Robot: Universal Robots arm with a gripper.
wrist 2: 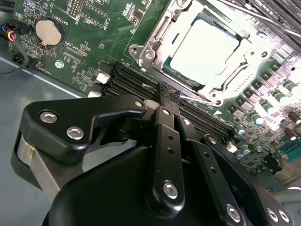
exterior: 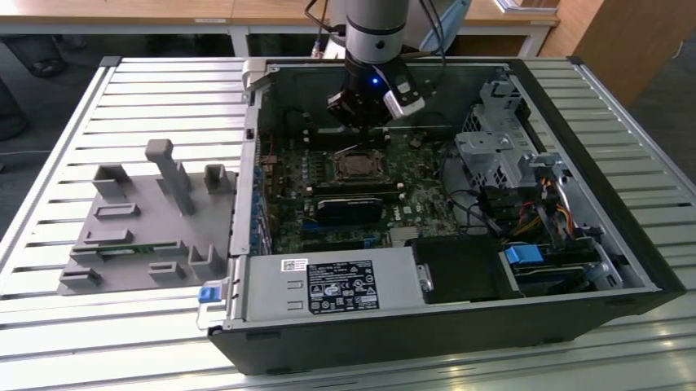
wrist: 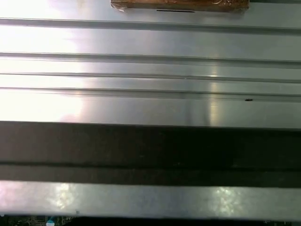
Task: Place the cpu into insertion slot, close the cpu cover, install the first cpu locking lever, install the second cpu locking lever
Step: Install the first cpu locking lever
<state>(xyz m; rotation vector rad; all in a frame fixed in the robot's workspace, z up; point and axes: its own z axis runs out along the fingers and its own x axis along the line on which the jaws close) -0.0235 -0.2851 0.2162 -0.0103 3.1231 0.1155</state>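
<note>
Exterior view: black end effector (exterior: 364,110) hung inside the open black computer case (exterior: 435,346), tips hidden; small dark square insertion slot (exterior: 356,165) lay just beside. Second wrist view: fingers (wrist 2: 164,122) were together, empty, above long black memory slots (wrist 2: 131,82); silvery-grey square cpu (wrist 2: 204,44) sat in the slot, glare-washed. First wrist view: slatted metal desk (wrist: 150,70).

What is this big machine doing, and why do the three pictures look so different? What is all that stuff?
That is a grey robot arm reaching into an open black computer case lying on a silvery slatted metal table. One camera watches from outside. Two more ride near the arm's wrist. One shows the gripper: its black fingers look pressed together, holding nothing. Beyond them a small square silvery-grey chip sits on the green circuit board. The other wrist camera faces silvery metal slats. A grey plastic stand rests on the table beside the case.
</note>
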